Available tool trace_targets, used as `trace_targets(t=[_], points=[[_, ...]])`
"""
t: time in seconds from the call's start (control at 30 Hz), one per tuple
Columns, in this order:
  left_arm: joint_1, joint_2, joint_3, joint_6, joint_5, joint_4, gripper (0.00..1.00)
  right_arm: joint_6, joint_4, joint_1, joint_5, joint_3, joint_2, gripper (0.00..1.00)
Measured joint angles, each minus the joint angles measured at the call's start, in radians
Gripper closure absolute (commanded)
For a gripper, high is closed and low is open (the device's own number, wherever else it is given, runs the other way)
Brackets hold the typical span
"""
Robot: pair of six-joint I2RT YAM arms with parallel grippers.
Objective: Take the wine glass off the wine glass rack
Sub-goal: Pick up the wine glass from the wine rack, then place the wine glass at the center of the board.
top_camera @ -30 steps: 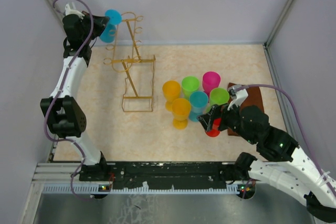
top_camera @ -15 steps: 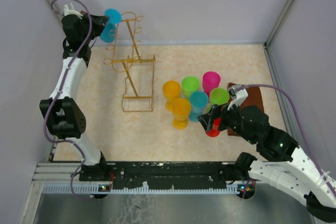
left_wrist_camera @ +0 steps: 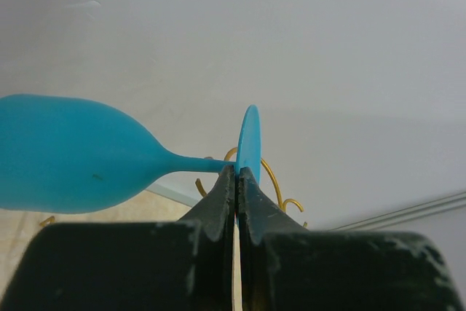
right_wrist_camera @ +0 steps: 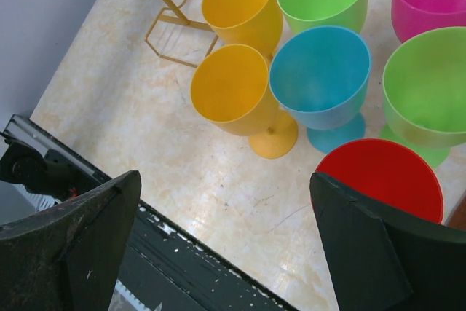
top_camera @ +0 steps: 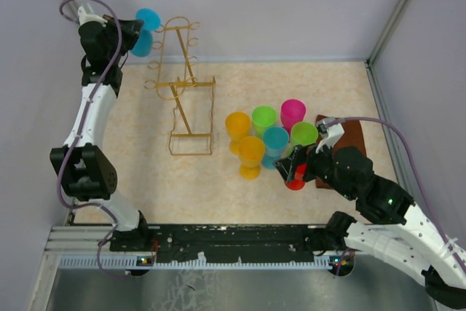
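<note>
Left arm is raised at the far-left corner. The left gripper (left_wrist_camera: 237, 180) has its jaws clamped edge-on onto the flat foot of the blue wine glass (left_wrist_camera: 73, 154). The glass lies on its side in the air, with the stem horizontal and the bowl pointing away to the left in the wrist view.

From the top view the glass is held up high, just left of the top of the wine glass rack (top_camera: 182, 85). Its edge meets the wire loops in that view, with no gap showing. The wrist view shows gold loops behind the foot; contact there cannot be judged.

The rack stands upright on the counter (top_camera: 145, 172), left of centre.

The right gripper (right_wrist_camera: 224, 180) has its jaws spread wide and holds nothing. It hovers over the red glass (right_wrist_camera: 382, 176) at the near edge of a cluster of upright coloured glasses (top_camera: 266, 136): two orange, two green, one blue and one magenta. A brown mat (top_camera: 353, 136) lies just right of the cluster.
</note>
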Motion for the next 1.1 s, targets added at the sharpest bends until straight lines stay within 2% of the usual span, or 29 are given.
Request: trace_targets(t=[0.17, 0.4, 0.5, 0.63, 1.0, 1.1], points=[[0.0, -0.086, -0.059, 0.079, -0.039, -0.029, 1.0, -0.001, 0.0, 0.0, 0.0, 0.0, 0.0, 0.01], [0.0, -0.34, -0.115, 0.251, -0.142, -0.163, 1.0, -0.008, 0.029, 0.0, -0.001, -0.001, 0.002, 0.01], [0.0, -0.484, -0.2, 0.299, -0.155, -0.208, 1.0, -0.016, 0.06, 0.0, -0.005, -0.001, 0.015, 0.01], [0.0, -0.645, -0.301, 0.337, -0.139, -0.331, 1.0, -0.038, 0.101, 0.0, -0.012, -0.002, 0.059, 0.01], [0.0, -0.888, -0.477, 0.454, -0.163, -0.685, 1.0, -0.072, 0.179, 0.0, -0.018, -0.002, 0.129, 0.01], [0.0, -0.932, -0.501, 0.502, -0.11, -0.763, 1.0, -0.07, 0.197, 0.0, -0.018, -0.002, 0.127, 0.01]])
